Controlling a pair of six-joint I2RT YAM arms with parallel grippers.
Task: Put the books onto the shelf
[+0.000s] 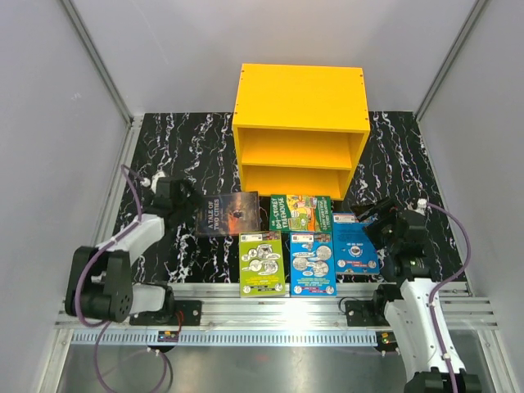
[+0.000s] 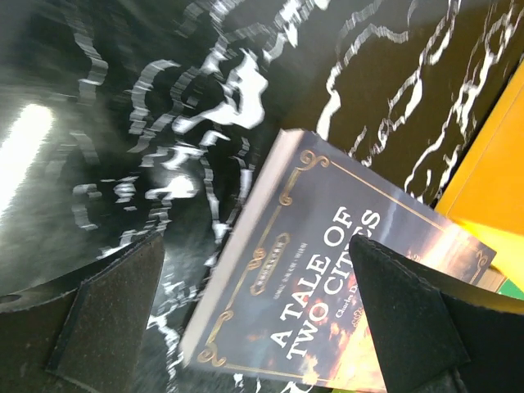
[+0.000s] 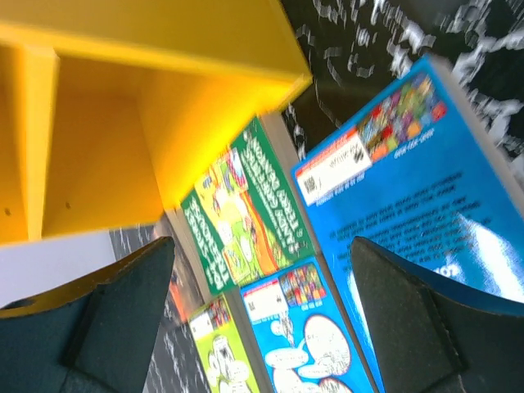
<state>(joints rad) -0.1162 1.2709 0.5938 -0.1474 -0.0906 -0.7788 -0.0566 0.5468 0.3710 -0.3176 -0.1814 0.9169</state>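
I see my left tool [image 2: 260, 323] wide open, empty, over the dark paperback [image 2: 327, 270], right tool [image 3: 262, 315] likewise over a bright blue paperback [image 3: 426, 180]

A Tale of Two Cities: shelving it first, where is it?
In the top view, A Tale of Two Cities lies flat left of centre, between the left gripper and the dark green book.

Top view high and behind, looking down, wrist views close, tilted, all sharing shelf [image 1: 300, 98]
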